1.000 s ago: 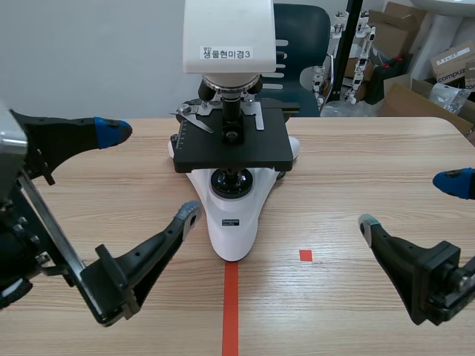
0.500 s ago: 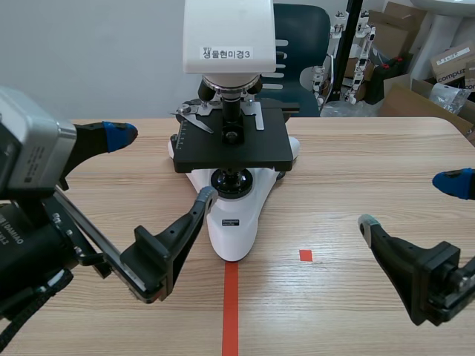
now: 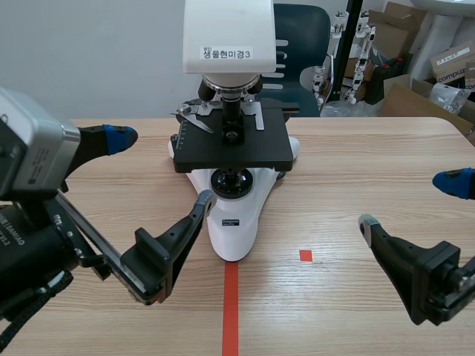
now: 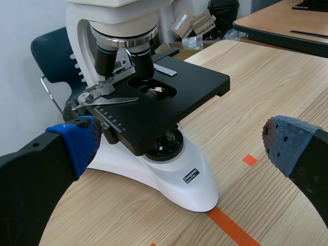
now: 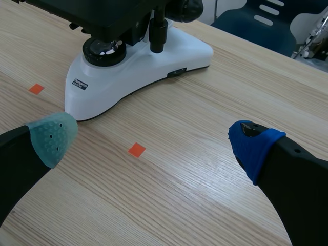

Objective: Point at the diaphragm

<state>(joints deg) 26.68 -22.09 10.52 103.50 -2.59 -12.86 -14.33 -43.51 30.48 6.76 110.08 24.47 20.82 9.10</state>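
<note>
Scene view | left tool (image 3: 162,168) spread wide beside microscope (image 3: 234,148) | right tool (image 3: 409,203) spread too

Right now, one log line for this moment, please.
left claw: open, facing white-and-black microscope | right claw: open, apart from it | black ring under stage: untouched

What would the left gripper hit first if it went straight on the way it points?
Most likely the microscope. The left gripper is open, with the white base and black stage straight ahead between its fingers. Depth is unclear, so I can't tell which part comes first.
</note>
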